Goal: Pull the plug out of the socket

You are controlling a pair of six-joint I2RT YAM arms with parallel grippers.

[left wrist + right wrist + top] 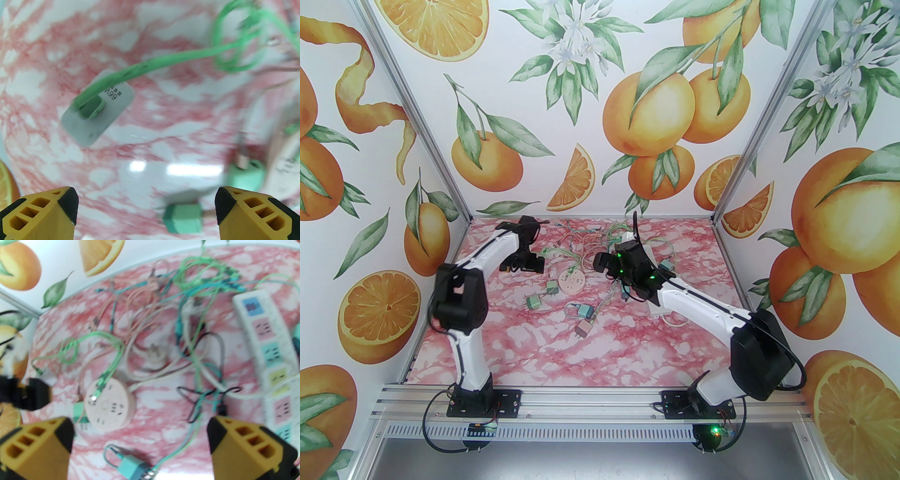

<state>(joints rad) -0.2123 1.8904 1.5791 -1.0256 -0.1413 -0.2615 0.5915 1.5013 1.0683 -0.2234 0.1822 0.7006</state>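
Note:
A grey-white plug (97,117) on a green cable (168,57) lies flat on the pink marble table, apart from any socket. My left gripper (146,211) hangs open above it with nothing between its yellow fingers (46,213). The round pink socket (109,404) lies further right, also seen from above (573,281). A green cable end (98,385) rests on its top face; I cannot tell whether it is plugged in. My right gripper (140,446) is open above the table near the round socket. From above, the left gripper (532,265) and right gripper (603,265) flank the socket.
A white power strip (269,340) with coloured outlets lies at the right, partly under the right arm (650,249). A tangle of green, pink and white cables (164,310) covers the back. Loose green plugs (533,302) and a pink one (582,329) lie in front.

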